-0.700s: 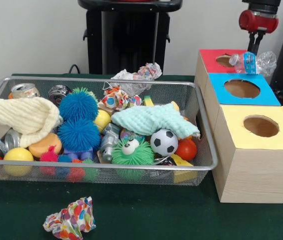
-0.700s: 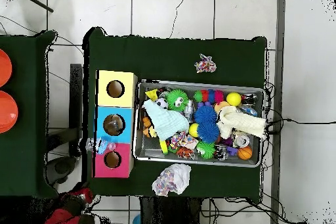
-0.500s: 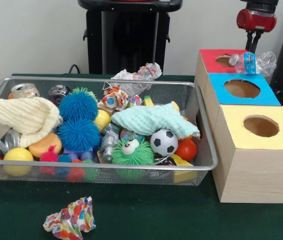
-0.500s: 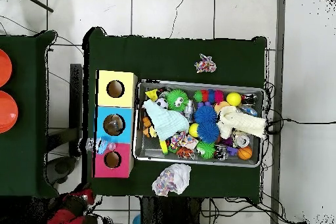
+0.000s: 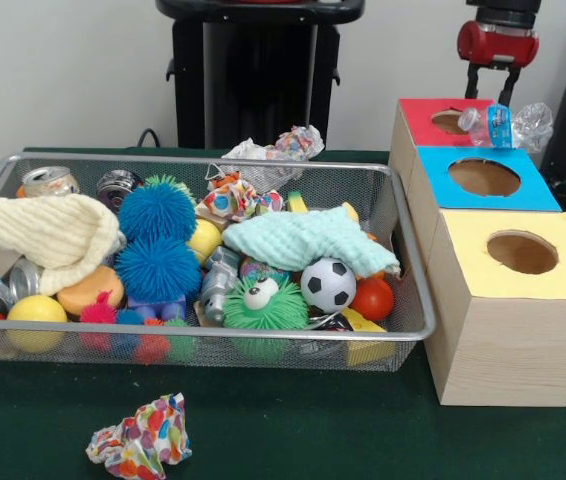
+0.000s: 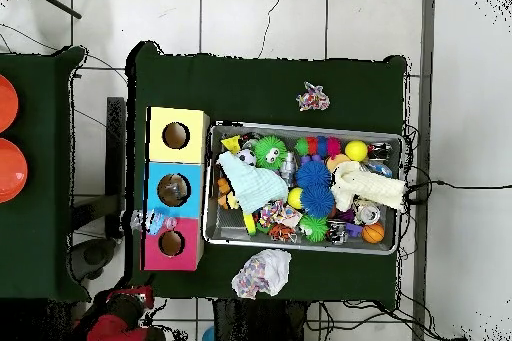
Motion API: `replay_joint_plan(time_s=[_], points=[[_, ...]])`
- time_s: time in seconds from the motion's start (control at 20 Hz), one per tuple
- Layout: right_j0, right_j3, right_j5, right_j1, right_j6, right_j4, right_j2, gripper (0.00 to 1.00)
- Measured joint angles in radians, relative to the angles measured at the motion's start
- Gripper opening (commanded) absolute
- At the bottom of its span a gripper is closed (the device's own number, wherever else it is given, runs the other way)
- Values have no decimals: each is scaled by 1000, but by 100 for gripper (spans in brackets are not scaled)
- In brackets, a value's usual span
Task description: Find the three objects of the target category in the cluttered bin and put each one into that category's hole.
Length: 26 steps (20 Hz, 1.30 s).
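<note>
The red and black gripper [image 5: 491, 80] hangs with its two dark fingers [image 5: 512, 80] spread and empty, behind the far end of the box row. In front of them, apart from both tips, a crumpled clear plastic bottle with a blue label [image 5: 508, 123] lies on its side. It rests at the corner of the red-topped wooden box [image 5: 425, 112], overhanging the box's outer edge beside its round hole [image 5: 449, 121].

One mesh bin [image 5: 403, 250], three holed boxes [image 5: 518, 300], two blue spiky balls [image 5: 158, 212], two cloths [image 5: 303, 240], one soccer ball [image 5: 328, 284].
</note>
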Motion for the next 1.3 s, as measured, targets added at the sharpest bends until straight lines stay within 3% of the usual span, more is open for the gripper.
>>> replay_joint_plan(time_s=[0.25, 1.3], points=[[-5, 17, -40, -1, 0, 0, 11, 100], [7, 51, -40, -24, 0, 3, 34, 100]])
